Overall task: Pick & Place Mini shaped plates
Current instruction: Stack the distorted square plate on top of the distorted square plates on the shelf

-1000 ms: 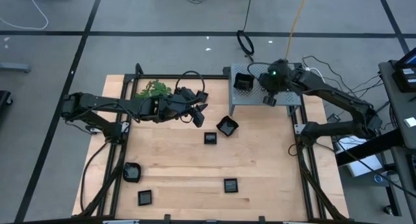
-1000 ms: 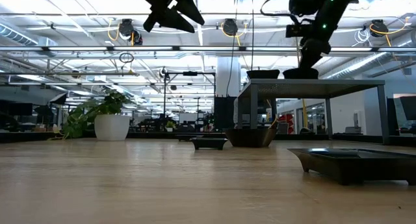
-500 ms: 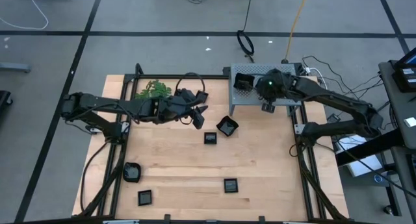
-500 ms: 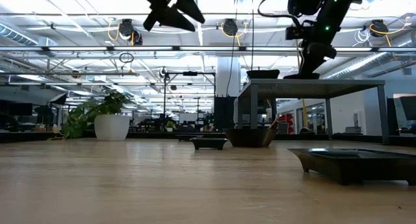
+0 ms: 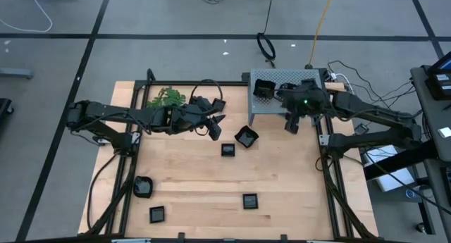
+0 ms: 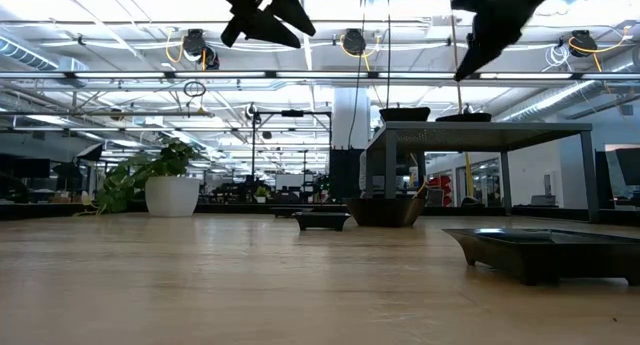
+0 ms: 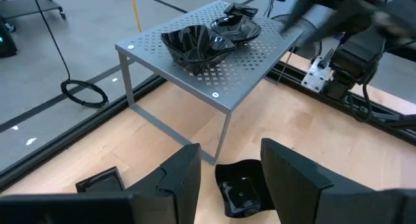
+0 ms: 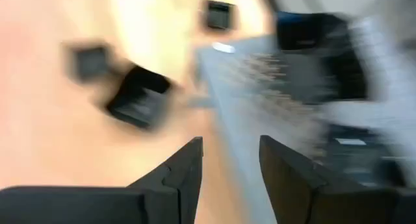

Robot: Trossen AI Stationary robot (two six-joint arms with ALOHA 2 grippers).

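Hovering: right gripper, fingers parted and empty, at the perforated metal stand's lower edge, upper right of frame.
Waiting: left gripper, fingers spread, centre-left.
Plates: three black dishes on stand; six on the wooden table.

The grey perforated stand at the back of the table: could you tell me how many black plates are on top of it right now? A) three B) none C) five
A: the left wrist view shows three plates on the perforated stand, two wavy-edged plates and a small plate behind them.
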